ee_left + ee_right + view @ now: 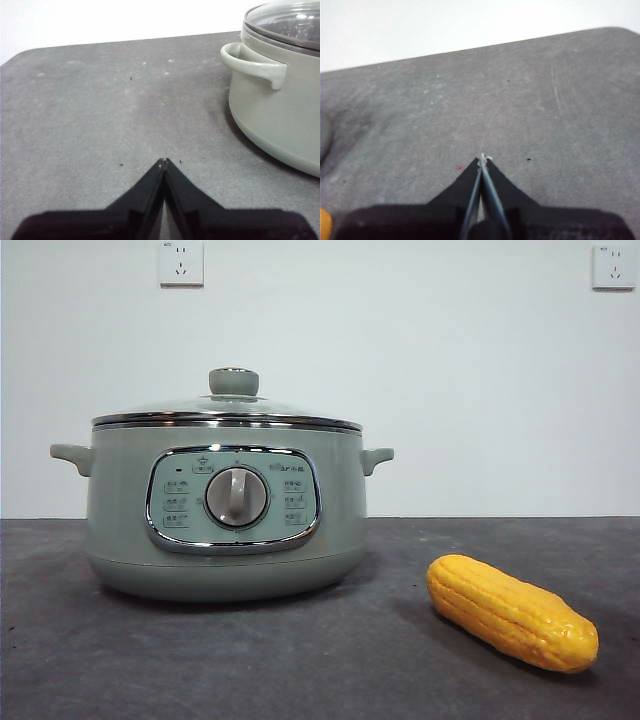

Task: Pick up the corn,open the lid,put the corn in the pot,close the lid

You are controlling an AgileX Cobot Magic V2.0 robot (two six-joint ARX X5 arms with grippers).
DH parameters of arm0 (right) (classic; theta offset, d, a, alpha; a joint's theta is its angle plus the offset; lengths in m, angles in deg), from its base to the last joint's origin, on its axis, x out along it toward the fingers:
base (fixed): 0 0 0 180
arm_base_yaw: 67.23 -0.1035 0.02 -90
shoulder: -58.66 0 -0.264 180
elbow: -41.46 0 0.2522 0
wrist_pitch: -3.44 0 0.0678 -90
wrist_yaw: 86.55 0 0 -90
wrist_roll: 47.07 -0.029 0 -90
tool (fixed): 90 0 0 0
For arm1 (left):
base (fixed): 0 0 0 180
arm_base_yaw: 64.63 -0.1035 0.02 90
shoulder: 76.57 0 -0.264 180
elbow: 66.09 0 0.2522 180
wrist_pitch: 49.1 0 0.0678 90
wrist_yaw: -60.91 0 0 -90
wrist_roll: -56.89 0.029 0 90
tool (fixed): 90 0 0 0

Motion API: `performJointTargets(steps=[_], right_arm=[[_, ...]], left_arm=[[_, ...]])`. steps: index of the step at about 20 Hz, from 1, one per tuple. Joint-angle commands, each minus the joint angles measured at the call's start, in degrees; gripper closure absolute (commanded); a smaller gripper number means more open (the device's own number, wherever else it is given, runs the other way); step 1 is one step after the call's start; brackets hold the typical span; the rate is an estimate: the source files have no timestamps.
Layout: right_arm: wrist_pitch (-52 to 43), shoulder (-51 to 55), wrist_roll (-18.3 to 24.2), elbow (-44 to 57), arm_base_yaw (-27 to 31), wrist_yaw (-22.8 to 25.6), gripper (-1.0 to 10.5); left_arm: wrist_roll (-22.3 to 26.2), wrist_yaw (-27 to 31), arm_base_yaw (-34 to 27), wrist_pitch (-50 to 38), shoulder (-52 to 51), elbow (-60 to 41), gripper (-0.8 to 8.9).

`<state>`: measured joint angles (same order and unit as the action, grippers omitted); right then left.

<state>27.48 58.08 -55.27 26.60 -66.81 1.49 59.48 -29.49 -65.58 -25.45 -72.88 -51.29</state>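
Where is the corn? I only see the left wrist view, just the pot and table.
Observer: The corn lies on the table beside the pot, not touching it, on the side away from your view.
Child: Is the lid on?
Observer: Yes, the lid sits flat on the pot, knob up.
Child: Is the other hand holding anything?
Observer: No. The right hand is shut and holds nothing, with a bit of the corn at the corner of its view. Your left hand is shut too.
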Motion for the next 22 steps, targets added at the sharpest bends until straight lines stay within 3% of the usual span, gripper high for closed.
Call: performJointTargets(steps=[1,11,22], right_arm=[[0.48,0.07,-4.39,0.04,-0.02,-0.20,9.5],[6.25,-0.70,-11.39,-5.86,-0.02,-1.11,9.6],[10.23,-12.70,-13.20,-18.43,-0.02,-15.78,9.5]], left_arm=[[-1.18,-0.04,-0.13,-0.26,0.26,-0.52,8.18],[-5.77,-0.33,-0.13,-0.31,3.80,3.23,8.19],[-7.63,-12.39,-0.13,-0.50,16.55,14.10,8.19]])
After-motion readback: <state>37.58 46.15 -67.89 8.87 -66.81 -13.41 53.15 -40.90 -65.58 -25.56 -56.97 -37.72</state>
